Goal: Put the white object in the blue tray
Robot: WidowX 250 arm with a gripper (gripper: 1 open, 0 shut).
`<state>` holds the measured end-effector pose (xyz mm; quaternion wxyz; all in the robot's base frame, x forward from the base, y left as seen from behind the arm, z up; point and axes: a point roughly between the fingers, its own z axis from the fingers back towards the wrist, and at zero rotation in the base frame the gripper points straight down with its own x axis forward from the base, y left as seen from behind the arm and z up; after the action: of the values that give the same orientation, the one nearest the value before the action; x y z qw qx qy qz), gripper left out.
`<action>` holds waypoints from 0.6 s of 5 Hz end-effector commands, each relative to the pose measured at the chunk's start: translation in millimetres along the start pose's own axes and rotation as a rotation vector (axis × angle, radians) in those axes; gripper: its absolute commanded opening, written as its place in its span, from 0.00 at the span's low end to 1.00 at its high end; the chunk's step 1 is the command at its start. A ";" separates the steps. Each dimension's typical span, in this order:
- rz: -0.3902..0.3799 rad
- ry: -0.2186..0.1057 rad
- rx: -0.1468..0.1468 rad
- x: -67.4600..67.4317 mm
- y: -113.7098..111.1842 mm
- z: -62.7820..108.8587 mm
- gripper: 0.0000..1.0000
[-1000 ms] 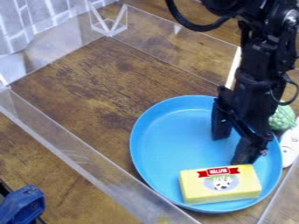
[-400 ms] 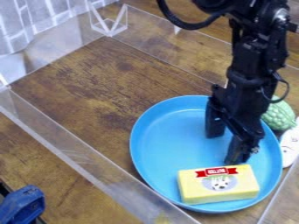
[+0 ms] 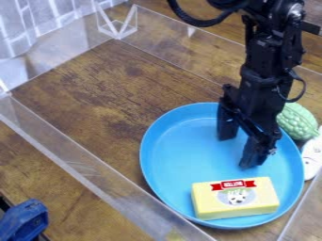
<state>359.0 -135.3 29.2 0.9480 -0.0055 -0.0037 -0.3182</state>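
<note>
"Brown wood-grained tabletop filled most of the view, with a clear plastic strip running diagonally across its near left part. What stood on it?"

"Mainly the blue tray, round and shallow-rimmed, toward the lower right. A yellow block with a red and white label lay flat inside it, near the edge closest to the camera."

"And the robot?"

"Its black arm reached down from the upper right, a dark cable looping beside it. The gripper hung over the far right part of the tray, its fingers pointing down toward the blue surface."

"Was it clutching something?"

"No, the pincer was released, its two fingers spread apart with blue showing between them. I couldn't tell whether the tips touched the tray."

"Where was the white object, then?"

"Outside the tray, just beside its right rim, close to the right edge of the view. Dark marks showed on it."

"Anything near it?"

"A bumpy green gourd lay just beyond it, partly behind the arm. Well apart from those, a crumpled dark-blue item sat in the lower left corner, and a white lattice-like piece stood at the upper left."
</note>
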 end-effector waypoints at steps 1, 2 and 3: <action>-0.044 -0.065 0.025 6.6 -1.2 29.5 1.00; -0.085 -0.076 0.031 3.6 -4.5 42.6 1.00; -0.057 -0.084 0.046 -6.6 0.2 56.0 1.00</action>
<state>349.6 -129.9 58.5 0.9385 0.0020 -0.0161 -0.3450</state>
